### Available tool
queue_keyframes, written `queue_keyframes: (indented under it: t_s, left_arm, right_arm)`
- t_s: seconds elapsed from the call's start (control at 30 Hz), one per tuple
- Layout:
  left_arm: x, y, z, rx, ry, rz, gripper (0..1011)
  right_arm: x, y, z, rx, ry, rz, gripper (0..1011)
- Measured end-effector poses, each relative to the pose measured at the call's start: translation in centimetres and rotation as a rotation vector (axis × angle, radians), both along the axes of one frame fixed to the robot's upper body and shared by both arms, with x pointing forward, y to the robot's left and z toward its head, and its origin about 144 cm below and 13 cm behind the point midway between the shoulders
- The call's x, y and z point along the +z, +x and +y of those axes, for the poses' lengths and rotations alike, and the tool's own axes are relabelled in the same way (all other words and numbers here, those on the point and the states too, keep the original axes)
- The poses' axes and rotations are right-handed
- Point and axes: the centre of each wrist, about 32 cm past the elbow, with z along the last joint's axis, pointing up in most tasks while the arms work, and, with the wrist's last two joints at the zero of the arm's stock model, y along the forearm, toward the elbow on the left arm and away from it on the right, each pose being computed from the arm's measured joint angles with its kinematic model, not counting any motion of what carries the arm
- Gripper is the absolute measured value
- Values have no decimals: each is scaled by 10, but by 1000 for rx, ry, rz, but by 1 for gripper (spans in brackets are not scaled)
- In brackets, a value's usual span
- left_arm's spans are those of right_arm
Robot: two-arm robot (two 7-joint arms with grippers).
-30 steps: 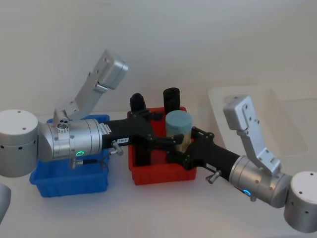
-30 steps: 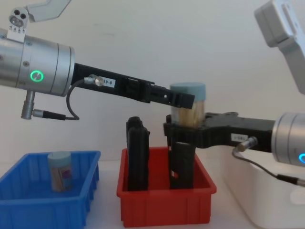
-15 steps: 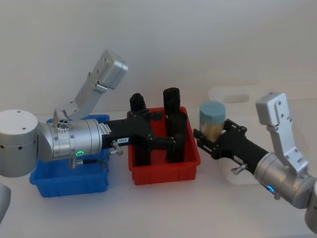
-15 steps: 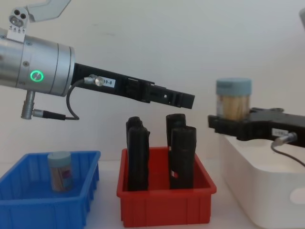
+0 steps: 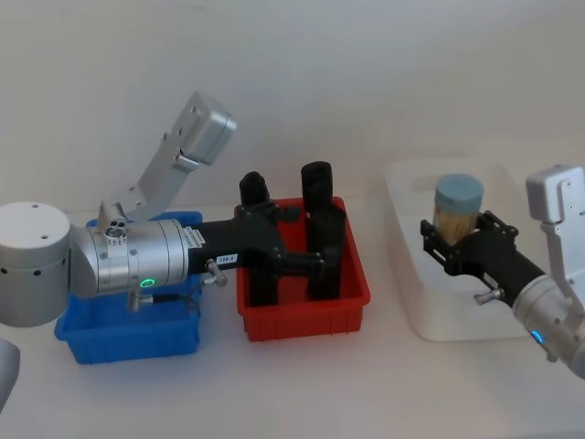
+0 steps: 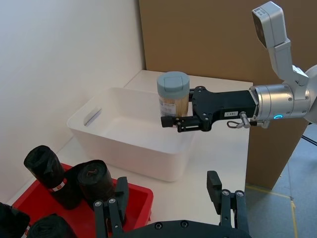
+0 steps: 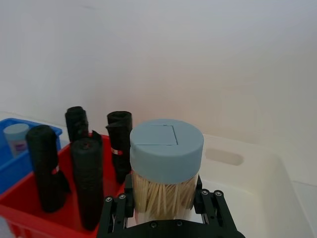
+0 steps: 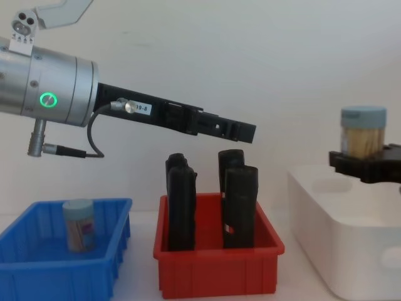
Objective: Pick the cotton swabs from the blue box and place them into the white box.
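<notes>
Cotton swabs (image 5: 457,208) in a small clear tub with a pale blue lid stand upright, clamped in the right claw (image 5: 460,240) above the large white plastic box (image 5: 409,297). Left claw (image 8: 248,132) hangs open over the red plastic bin (image 8: 213,276). Dropped from this height, the tub may topple.

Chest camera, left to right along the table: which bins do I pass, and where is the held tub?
blue box → red bin → white box. The cotton swabs tub, gripped by the right gripper, hangs above the white box.
</notes>
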Motion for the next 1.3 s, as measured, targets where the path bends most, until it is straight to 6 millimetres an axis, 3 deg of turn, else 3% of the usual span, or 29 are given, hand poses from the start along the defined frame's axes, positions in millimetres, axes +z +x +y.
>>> queue_keyframes:
  t_s: [0.63, 1.13, 1.3]
  left_arm:
    - [0, 0, 0, 0, 0, 0, 1000]
    - [0, 0, 0, 0, 0, 0, 1000]
    - [0, 0, 0, 0, 0, 0, 1000]
  right_arm:
    - [-18, 37, -23, -216, 9, 74, 642]
    - [-25, 49, -28, -252, 12, 105, 645]
    - [-26, 51, -28, -259, 10, 113, 775]
